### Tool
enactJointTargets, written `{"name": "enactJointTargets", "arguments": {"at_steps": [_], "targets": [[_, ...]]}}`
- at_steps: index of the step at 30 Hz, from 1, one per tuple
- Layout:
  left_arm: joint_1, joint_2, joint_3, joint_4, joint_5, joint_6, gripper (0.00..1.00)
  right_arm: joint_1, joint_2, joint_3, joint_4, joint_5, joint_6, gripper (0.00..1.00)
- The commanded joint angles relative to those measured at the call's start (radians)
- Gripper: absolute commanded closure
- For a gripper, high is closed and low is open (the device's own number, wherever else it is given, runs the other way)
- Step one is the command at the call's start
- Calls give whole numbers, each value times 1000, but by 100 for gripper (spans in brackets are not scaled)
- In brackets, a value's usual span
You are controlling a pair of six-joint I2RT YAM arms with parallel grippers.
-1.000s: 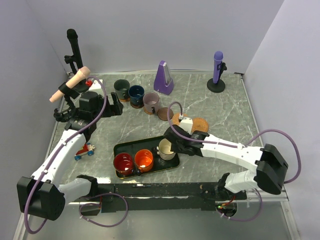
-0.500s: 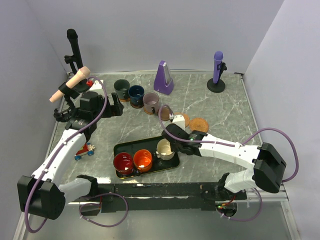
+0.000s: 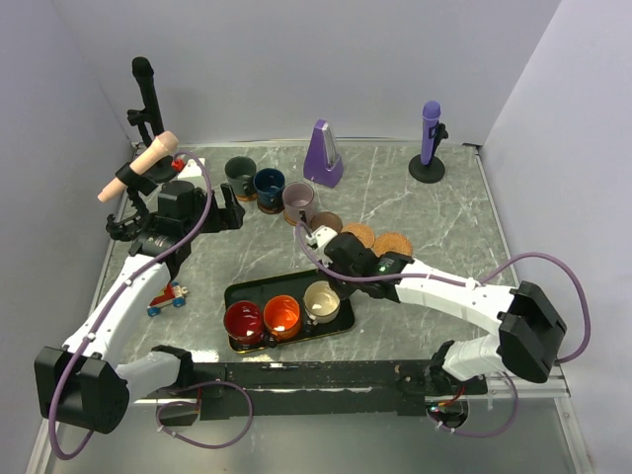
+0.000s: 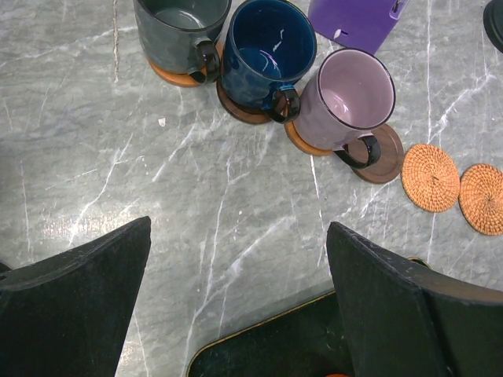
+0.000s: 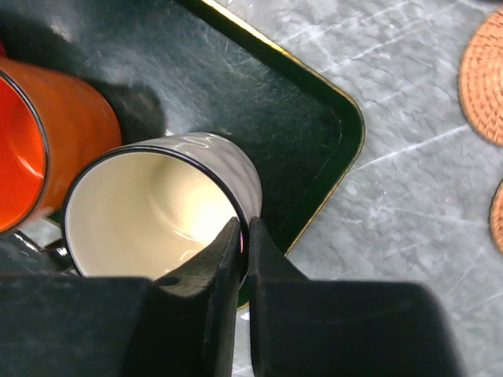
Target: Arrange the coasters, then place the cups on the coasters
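One end effector (image 5: pixel 242 236) tight on cup (image 5: pixel 149 212)

Six cups (image 3: pixel 322 300), six coasters (image 3: pixel 393 244) (three bare)

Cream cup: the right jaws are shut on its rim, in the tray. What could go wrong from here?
1. The jaws pinch only the thin rim of the cream cup, so it may swing or slip when lifted.
2. The orange cup stands right beside it; a sideways lift may knock it.
3. The handle of the lilac cup overhangs the free dark coaster, so setting down there may bump it.
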Motion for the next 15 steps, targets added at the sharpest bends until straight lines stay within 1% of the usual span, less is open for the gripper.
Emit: {"name": "enactJointTargets", "arguments": {"at_steps": [1, 4, 6, 8, 12, 15], "targets": [[-1, 3, 15, 11, 20, 16, 3, -13, 37, 52, 70, -63, -76, 82], [-1, 3, 13, 12, 20, 15, 3, -10, 34, 59, 76, -17, -39, 57], [0, 4, 12, 9, 24, 20, 3, -10, 13, 64, 64, 31, 15, 47], [0, 6, 13, 9, 30, 18, 3, -6, -19, 76, 9, 100, 91, 44], [-1, 7, 15, 12, 41, 13, 3, 17, -46, 127, -184, 259, 317, 42], [-1, 7, 12, 17, 56, 9, 3, 30, -40, 141, -284, 290, 456, 42]]}}
